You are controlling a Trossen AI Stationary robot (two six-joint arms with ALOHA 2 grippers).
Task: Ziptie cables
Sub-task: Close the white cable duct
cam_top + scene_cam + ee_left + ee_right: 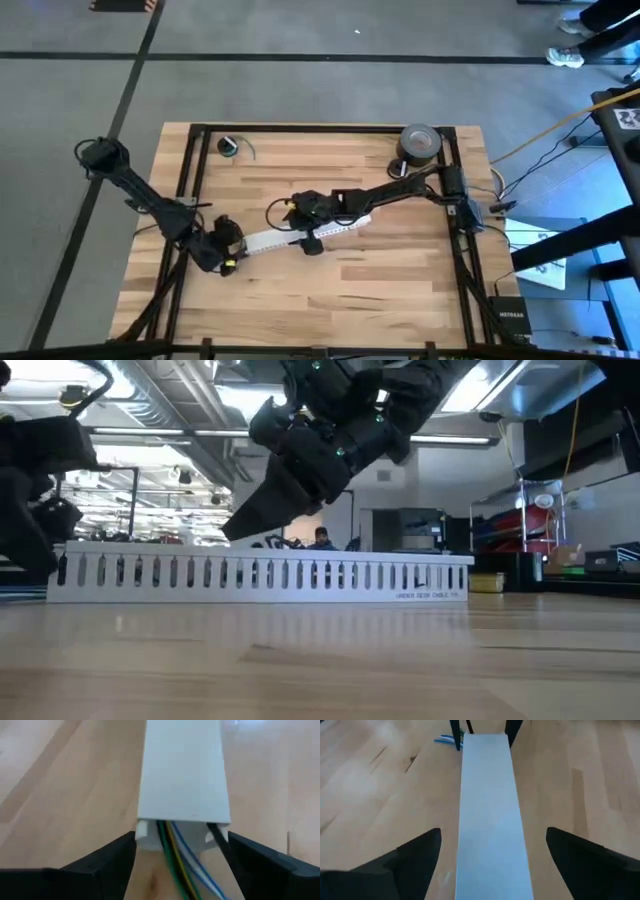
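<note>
My left hand (182, 865) sits spread wide at the white duct's (184, 770) end, where cables (175, 850) emerge; right hand (490, 865) wide above it, not touching.

The cables (175, 855) run inside the white cover (184, 770) — most of their length is hidden. The picture's edge cuts off their near ends — no ziptie can be made out.
</note>
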